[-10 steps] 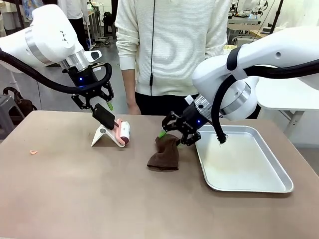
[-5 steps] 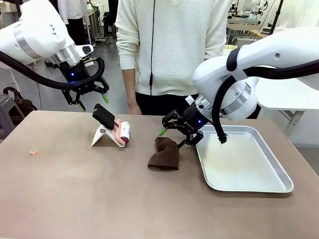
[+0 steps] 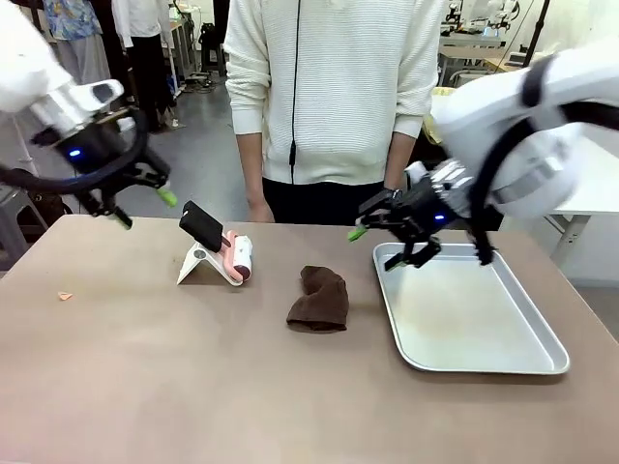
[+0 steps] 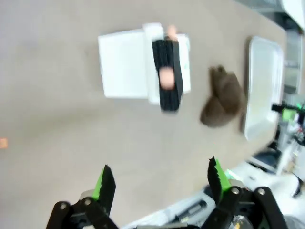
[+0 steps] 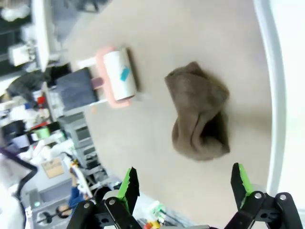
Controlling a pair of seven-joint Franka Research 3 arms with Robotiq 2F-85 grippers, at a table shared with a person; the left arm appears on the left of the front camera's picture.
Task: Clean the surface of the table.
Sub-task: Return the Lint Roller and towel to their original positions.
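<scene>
Both hands hang released above the bench (image 3: 145, 387): left hand (image 3: 141, 206) near the roller (image 3: 238, 258); right hand (image 3: 395, 235) (over the tray (image 3: 484, 362)) beside the cloth (image 3: 320, 299).

Behind the person in the white sweater (image 3: 334, 92), who stands in the middle of the far side, the room is a bright workshop with even light. To the left of the person the grey floor (image 3: 208, 164) runs back toward dark stands and another standing figure (image 3: 145, 39). To the right of the person is a white-topped table (image 3: 580, 188) on a white leg, and farther behind it more benches with equipment (image 3: 484, 39), too small to tell apart.
</scene>
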